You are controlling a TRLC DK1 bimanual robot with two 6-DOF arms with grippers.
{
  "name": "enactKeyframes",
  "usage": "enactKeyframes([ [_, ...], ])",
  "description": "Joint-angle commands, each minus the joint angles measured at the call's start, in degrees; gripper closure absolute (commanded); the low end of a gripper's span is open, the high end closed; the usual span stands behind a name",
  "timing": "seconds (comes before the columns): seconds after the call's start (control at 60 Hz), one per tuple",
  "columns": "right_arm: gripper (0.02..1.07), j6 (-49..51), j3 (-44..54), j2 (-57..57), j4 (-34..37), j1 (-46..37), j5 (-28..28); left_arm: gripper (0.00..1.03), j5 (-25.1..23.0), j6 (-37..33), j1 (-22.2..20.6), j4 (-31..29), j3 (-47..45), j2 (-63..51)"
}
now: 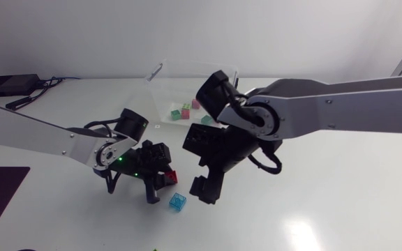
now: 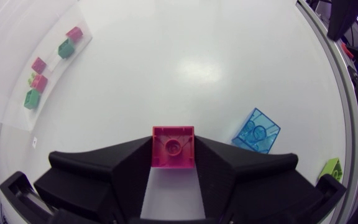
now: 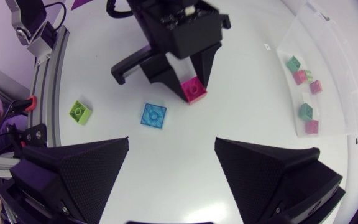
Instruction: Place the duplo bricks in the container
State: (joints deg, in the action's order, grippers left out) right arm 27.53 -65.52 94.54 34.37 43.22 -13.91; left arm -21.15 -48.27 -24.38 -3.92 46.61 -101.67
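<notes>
Left pincer (image 2: 173, 154) clasps pink brick (image 2: 173, 146); blue brick (image 2: 257, 130) lies just beside.

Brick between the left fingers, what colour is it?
The brick is magenta pink; the left wrist view shows it best.

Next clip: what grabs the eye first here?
The left gripper is shut on a pink duplo brick near the middle of the table. Close by, the right gripper hangs open beside a translucent blue brick. Behind them, the clear container already holds pink and green bricks.
</notes>
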Motion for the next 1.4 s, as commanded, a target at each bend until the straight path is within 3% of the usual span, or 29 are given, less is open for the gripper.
enactKeyframes([
  [0.0, 0.07, -1.8, 1.5, 2.8, -0.7, 1.3, 1.2, 0.75, -1.4, -1.3, 1.9, 0.1, -0.4, 4.4],
  [0.3, 0.07, -4.1, -0.7, 7.7, -1.7, 4.1, 4.3, 0.75, -3.2, -0.4, 10.2, -7.2, 6.0, 15.3],
  [0.5, 0.07, -4.7, -2.0, 9.0, -1.1, 4.9, 4.6, 0.75, -4.4, 4.5, 13.7, -6.4, 15.6, 13.1],
  [0.733, 0.07, -5.3, -2.3, 9.3, -0.7, 6.0, 4.6, 0.75, -4.3, 13.6, 14.0, -0.4, 28.6, 4.2],
  [1.083, 0.07, -5.8, -4.0, 10.3, -0.3, 7.3, 4.6, 0.74, -2.1, 16.9, 13.4, -0.6, 49.2, -14.4],
  [1.25, 0.07, -5.7, -4.5, 10.7, 0.2, 7.3, 4.6, 0.72, -1.6, 18.3, 13.5, -1.1, 54.4, -19.1],
  [1.3, 0.07, -5.7, -4.7, 10.8, 0.2, 7.3, 4.8, 0.58, -1.6, 18.4, 13.4, -1.5, 54.6, -19.6],
  [1.35, 0.07, -5.7, -5.1, 11.2, 0.3, 7.3, 5.0, 0.29, -1.5, 18.4, 13.2, -1.8, 54.2, -19.5],
  [1.383, 0.07, -5.7, -5.3, 11.3, 0.3, 7.3, 5.0, 0.18, -1.5, 18.4, 13.0, -1.9, 53.7, -19.0],
])
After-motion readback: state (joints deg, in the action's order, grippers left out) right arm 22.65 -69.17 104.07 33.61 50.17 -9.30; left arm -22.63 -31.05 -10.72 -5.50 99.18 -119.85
